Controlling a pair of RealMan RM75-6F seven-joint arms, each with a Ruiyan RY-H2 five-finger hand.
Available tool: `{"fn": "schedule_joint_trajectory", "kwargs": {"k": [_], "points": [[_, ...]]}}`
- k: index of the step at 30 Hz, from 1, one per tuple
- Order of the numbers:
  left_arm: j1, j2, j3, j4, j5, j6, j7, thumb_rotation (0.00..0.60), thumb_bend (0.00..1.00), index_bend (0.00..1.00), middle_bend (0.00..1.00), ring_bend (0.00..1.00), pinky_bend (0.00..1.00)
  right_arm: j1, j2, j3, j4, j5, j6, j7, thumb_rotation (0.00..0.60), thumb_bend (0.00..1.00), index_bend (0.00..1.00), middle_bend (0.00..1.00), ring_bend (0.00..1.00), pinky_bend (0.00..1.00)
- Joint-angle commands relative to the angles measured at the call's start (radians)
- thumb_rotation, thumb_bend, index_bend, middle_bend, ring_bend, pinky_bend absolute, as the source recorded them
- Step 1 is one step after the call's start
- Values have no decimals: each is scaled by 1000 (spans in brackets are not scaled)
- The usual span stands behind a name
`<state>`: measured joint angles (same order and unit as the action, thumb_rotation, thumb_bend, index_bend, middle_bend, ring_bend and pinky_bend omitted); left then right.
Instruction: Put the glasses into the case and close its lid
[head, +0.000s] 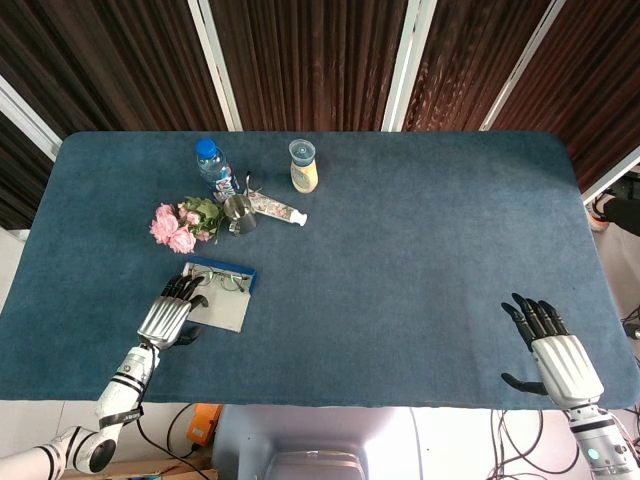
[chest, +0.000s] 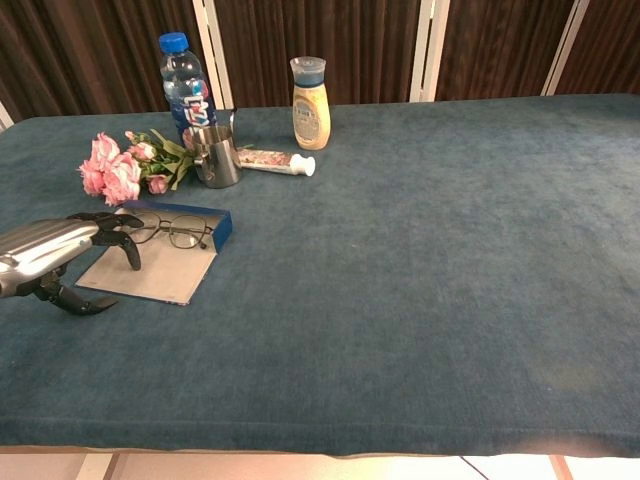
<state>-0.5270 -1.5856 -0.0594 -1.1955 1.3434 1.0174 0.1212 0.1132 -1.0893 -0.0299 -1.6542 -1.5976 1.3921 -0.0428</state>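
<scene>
The blue glasses case (head: 220, 291) (chest: 170, 250) lies open at the table's left front, its grey lid flat toward the front edge. Thin-framed glasses (chest: 172, 232) (head: 227, 280) rest inside the blue tray part. My left hand (head: 170, 315) (chest: 55, 255) rests at the lid's left end, fingers stretched out toward the glasses and holding nothing. My right hand (head: 552, 352) hovers near the front right edge with fingers spread, far from the case; the chest view does not show it.
Behind the case are pink flowers (head: 177, 224) (chest: 118, 167), a steel cup (head: 239, 213) (chest: 216, 156), a water bottle (head: 214, 168) (chest: 185, 80), a tube (head: 278, 209) (chest: 276, 161) and a beige bottle (head: 304, 166) (chest: 311, 102). The blue table (head: 420, 260) spreads wide to the right.
</scene>
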Motion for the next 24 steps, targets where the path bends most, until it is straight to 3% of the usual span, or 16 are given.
{"fn": "schedule_joint_trajectory", "kwargs": {"k": [1, 24], "points": [[-1, -1, 0, 3, 0, -1, 3, 600, 280, 370, 51, 0, 25, 0, 0, 0, 0, 0, 1, 0, 600, 252, 0, 0, 0, 0], [-12, 21, 0, -24, -34, -46, 68, 600, 281, 314, 48, 0, 27, -1, -3, 1, -1, 2, 1, -6, 600, 252, 0, 0, 0, 0]]}}
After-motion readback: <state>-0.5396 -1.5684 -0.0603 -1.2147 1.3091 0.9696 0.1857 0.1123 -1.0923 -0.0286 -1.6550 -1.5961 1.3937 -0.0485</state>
